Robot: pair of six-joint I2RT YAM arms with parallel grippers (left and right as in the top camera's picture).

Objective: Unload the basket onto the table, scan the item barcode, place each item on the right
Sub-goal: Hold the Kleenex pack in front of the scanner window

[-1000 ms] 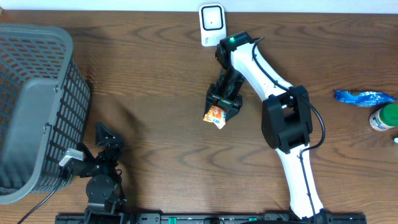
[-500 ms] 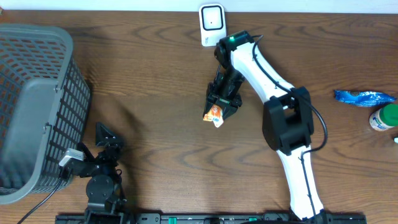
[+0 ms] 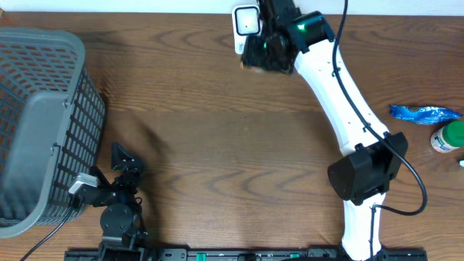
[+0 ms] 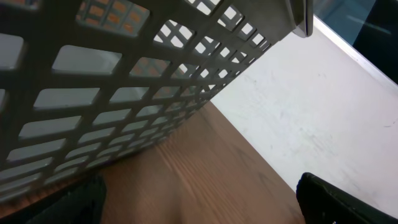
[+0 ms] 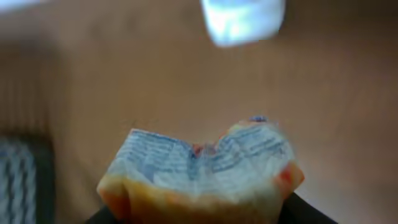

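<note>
The item (image 5: 199, 168) is a crumpled orange packet with a white printed panel, and it fills the lower part of the right wrist view. My right gripper (image 5: 199, 214) is shut on it, with a dark finger showing at each side. Overhead, that gripper (image 3: 264, 51) hovers at the table's far edge, just right of the white scanner (image 3: 246, 20), and it hides the item from above. The scanner (image 5: 242, 18) shows as a blurred white block ahead of the packet. My left gripper (image 4: 199, 202) is open with nothing between its fingers, parked at the near left (image 3: 122, 163).
A large grey mesh basket (image 3: 43, 123) fills the left side and stands right by the left gripper (image 4: 124, 81). A blue packet (image 3: 424, 113) and a green-capped bottle (image 3: 448, 136) lie at the right edge.
My right arm has lifted the item off the middle of the table and swung it back to the scanner at the far edge. The left arm has not moved.
</note>
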